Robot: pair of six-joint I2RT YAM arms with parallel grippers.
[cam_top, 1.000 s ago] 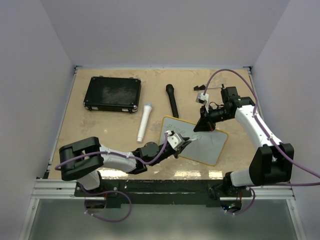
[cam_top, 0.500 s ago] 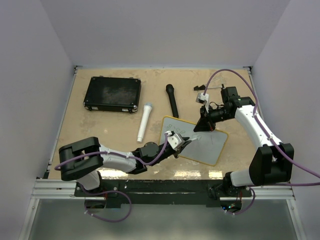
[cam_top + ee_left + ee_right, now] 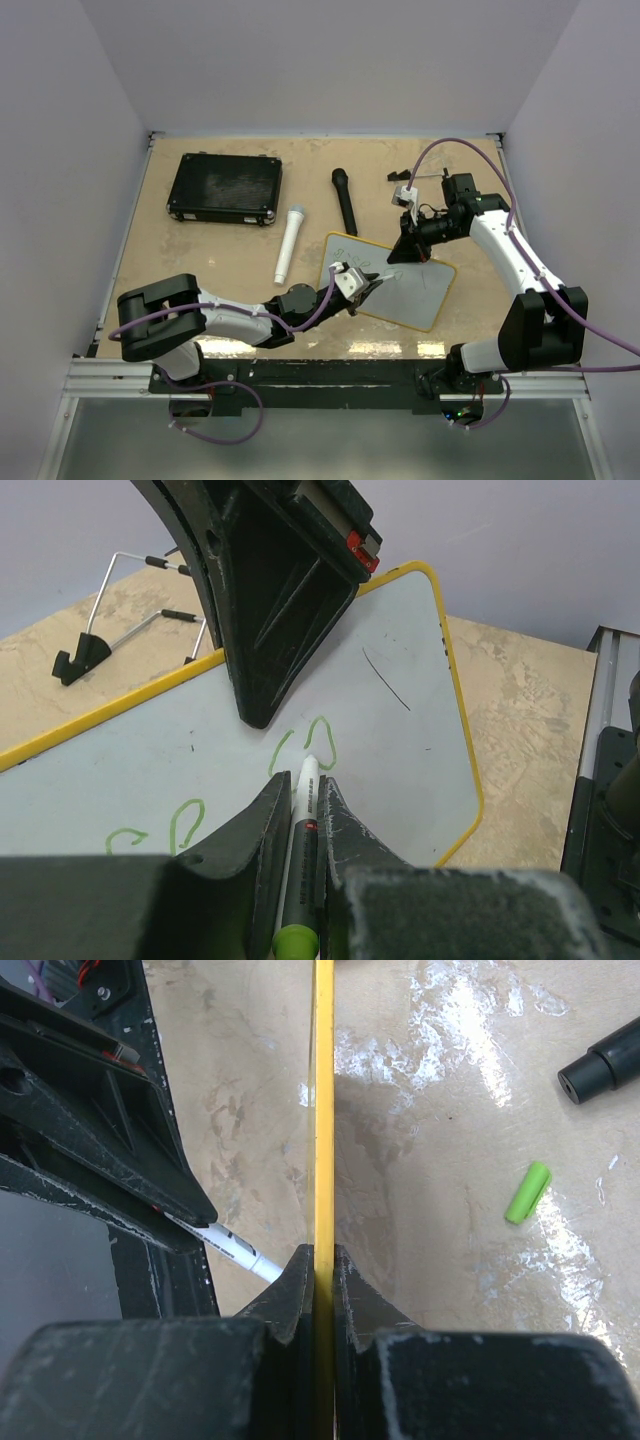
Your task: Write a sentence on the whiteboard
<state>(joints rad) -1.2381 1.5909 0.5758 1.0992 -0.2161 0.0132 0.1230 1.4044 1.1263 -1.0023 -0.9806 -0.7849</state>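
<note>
1. Across the floor of the walled bay: table [image 3: 220, 250], tan and mottled, with both arm bases at its 6 o'clock edge.
2. Toward 10 o'clock of the table: black case [image 3: 224, 187], rectangular, lying flat, well apart from both arms.
3. Toward 4 o'clock of table centre: whiteboard [image 3: 420, 290], white face, yellow rim, rounded corners, turned askew to the table edges.
4. At 9 o'clock of the whiteboard, apart from it: white microphone [image 3: 289, 243], lying lengthwise.
5. At 12 o'clock of the board's left corner: black microphone [image 3: 345, 200], lying flat, near the white one's far end.
6. At 12 o'clock of the board, near the right wrist: wire stand [image 3: 405, 176], thin metal with black feet.
7. Reaching in from 8 o'clock over the board's left part: left gripper [image 3: 368, 285], fingers clamped tight on the marker.
8. Coming in from 2 o'clock: right gripper [image 3: 400, 252], pinched on the whiteboard's yellow rim at its far edge, one finger on each side.
9. Between the left fingers: marker [image 3: 302, 830], white barrel with a green end, tip at the white surface.
10. Around the marker tip: sentence [image 3: 305, 742], so far a few green loops, too few to read, with a thin dark stroke at 3 o'clock of them.
11. Seen by the right wrist at 3 o'clock of the rim: green cap [image 3: 527, 1192], loose on the table near the black microphone's end.
</note>
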